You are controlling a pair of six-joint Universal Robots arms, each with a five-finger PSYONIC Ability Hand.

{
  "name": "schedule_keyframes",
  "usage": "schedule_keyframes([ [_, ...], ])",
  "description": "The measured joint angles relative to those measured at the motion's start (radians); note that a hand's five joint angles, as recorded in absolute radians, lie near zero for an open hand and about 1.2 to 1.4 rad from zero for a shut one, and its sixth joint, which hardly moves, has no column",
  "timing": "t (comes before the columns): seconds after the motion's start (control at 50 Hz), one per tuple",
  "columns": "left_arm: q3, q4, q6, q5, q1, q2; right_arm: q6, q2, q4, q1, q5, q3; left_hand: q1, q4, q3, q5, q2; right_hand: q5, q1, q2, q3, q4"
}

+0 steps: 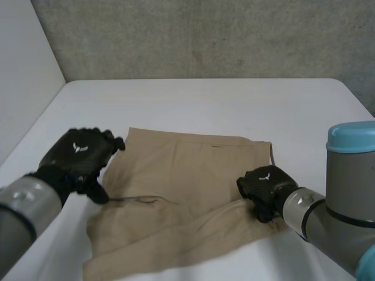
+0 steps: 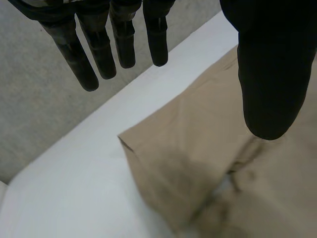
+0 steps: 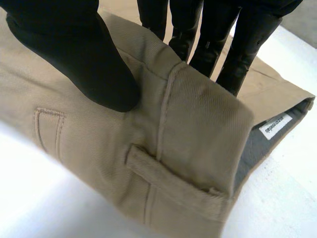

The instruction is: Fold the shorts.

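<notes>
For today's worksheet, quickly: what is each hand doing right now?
Left hand: open, holding nothing, over the shorts.
Right hand: shut on the shorts at the waistband.

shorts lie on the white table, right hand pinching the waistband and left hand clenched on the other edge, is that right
Not quite. The left hand is open, its fingers straight above the shorts and holding nothing, as the left wrist view shows. The rest stands: the shorts lie on the white table and the right hand pinches the waistband.
</notes>
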Motion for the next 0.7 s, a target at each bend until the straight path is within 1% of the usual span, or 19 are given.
schedule_keyframes([
  [0.06,-0.049,-0.029,-0.034,0.0,-0.003,0.044,0.045,0.009,-0.011,-0.003,0.0,-0.013,0.0,0.0,0.0,0.0,0.0,0.0,0.0,0.0,0.0,0.0],
  [0.1,-0.088,-0.074,-0.07,-0.001,-0.004,0.069,0.074,0.014,-0.02,-0.005,0.0,-0.019,0.0,0.0,0.0,0.0,0.0,0.0,0.0,0.0,0.0,0.0],
  [0.14,-0.088,-0.074,-0.07,-0.001,-0.004,0.069,0.074,0.014,-0.02,-0.005,0.0,-0.019,0.0,0.0,0.0,0.0,0.0,0.0,0.0,0.0,0.0,0.0],
  [0.18,-0.134,-0.158,-0.134,-0.004,-0.004,0.084,0.096,0.017,-0.034,-0.007,0.002,-0.019,0.0,0.0,0.0,0.0,0.0,0.0,0.0,0.0,0.0,0.0],
  [0.3,-0.173,-0.218,-0.199,-0.009,-0.002,0.078,0.1,0.017,-0.047,-0.01,0.007,-0.009,0.0,0.0,0.0,0.0,0.0,0.0,0.0,0.0,0.0,0.0],
  [0.54,-0.197,-0.178,-0.217,-0.054,-0.001,0.005,0.102,0.009,-0.073,-0.064,0.012,0.014,0.0,0.0,0.0,0.0,0.0,0.0,0.0,0.0,0.0,0.0],
  [0.56,-0.198,-0.157,-0.216,-0.066,-0.002,-0.031,0.102,0.008,-0.075,-0.068,0.012,0.016,0.0,0.002,0.001,0.001,0.001,0.0,0.0,0.0,0.0,0.0],
  [0.64,-0.197,-0.129,-0.214,-0.076,-0.002,-0.065,0.102,0.006,-0.08,-0.082,0.012,0.024,0.0,0.002,0.002,0.005,0.003,0.0,0.0,0.0,0.0,0.0],
  [0.7,-0.193,-0.068,-0.21,-0.097,-0.004,-0.118,0.101,0.005,-0.08,-0.084,0.009,0.027,0.005,0.019,0.019,0.032,0.022,0.0,0.0,0.0,0.0,0.0],
])
